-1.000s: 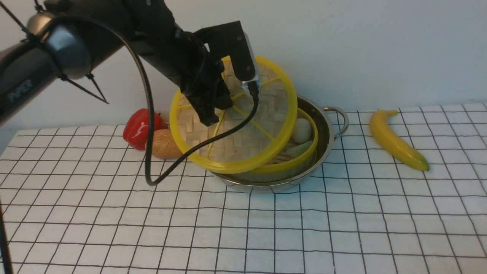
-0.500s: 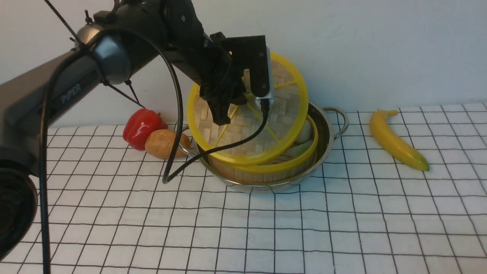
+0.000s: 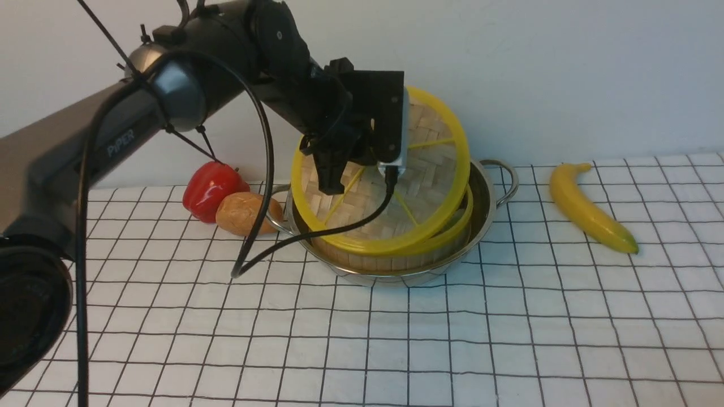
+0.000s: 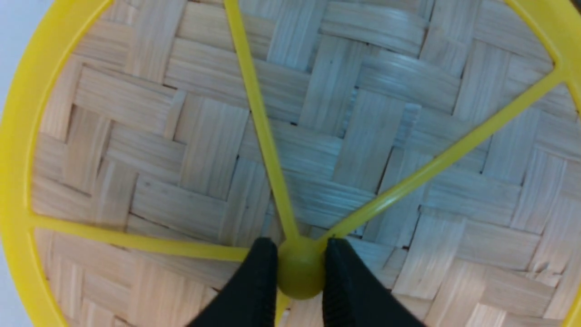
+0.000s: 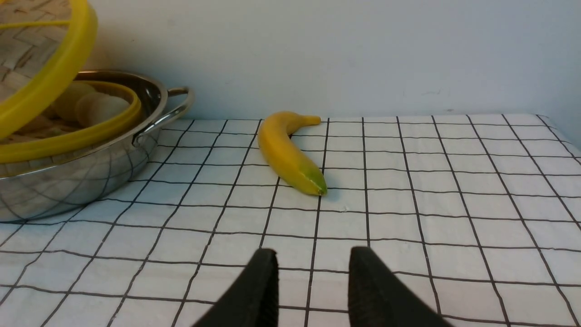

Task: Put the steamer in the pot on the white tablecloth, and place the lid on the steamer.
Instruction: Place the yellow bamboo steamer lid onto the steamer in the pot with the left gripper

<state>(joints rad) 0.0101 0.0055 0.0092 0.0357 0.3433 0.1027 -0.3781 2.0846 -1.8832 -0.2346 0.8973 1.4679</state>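
The lid (image 3: 418,186) is a woven disc with a yellow rim and spokes. It hangs tilted over the steamer (image 3: 390,260), its lower edge near the steamer's front rim. My left gripper (image 3: 365,167) is shut on the lid's centre knob (image 4: 299,272). The steamer sits inside the shiny pot (image 3: 486,192) on the white tablecloth (image 3: 396,339). In the right wrist view, white buns (image 5: 97,106) show in the steamer (image 5: 68,138) under the raised lid (image 5: 45,68). My right gripper (image 5: 311,268) is open and empty, low over the cloth; it is out of the front view.
A banana (image 3: 588,209) lies right of the pot, also in the right wrist view (image 5: 288,152). A red pepper (image 3: 209,189) and a brown potato-like thing (image 3: 243,212) sit left of the pot. A wall stands close behind. The left arm's cable hangs in front of the pot.
My left gripper has carried the lid a little to the right, further over the steamer. The lid now hides most of the buns. The pot and steamer have not moved.
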